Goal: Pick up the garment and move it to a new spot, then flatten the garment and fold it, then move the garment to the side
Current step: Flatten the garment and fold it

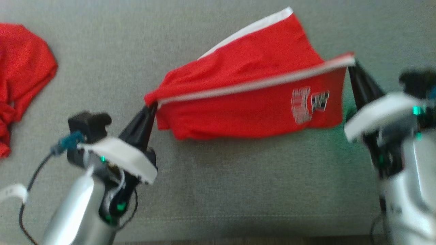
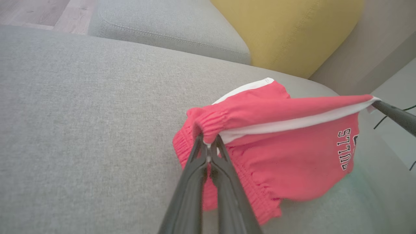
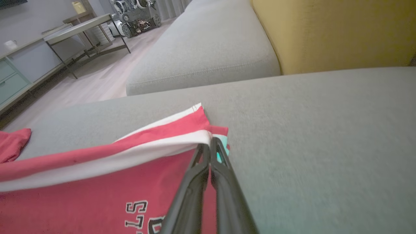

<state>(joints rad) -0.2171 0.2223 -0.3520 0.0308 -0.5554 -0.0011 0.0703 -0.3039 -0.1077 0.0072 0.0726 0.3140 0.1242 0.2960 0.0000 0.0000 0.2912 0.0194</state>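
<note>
Red fabric with a white side stripe identifies the garment (image 1: 252,102), a pair of shorts with printed lettering near one leg hem. It hangs stretched between the two grippers, with its upper edge drawn taut along the stripe and its lower part draping toward the grey sofa cushion (image 1: 218,190). The far leg appears to rest on the cushion (contact under the near edge cannot be confirmed). Left gripper (image 2: 208,143): jaws closed, pinching the gathered elastic waistband at the garment's left end. Right gripper (image 3: 208,144): jaws closed, pinching the striped hem corner at the garment's right end. Task status, as judged: the pick-up is complete and the fold appears to be in progress. Flattening is done; folding and the final move to the side are not yet finished. A second red garment (image 1: 20,75) lies crumpled at the cushion's left, well apart from the held one. A yellow back cushion (image 2: 292,29) stands beyond the seat.
</note>
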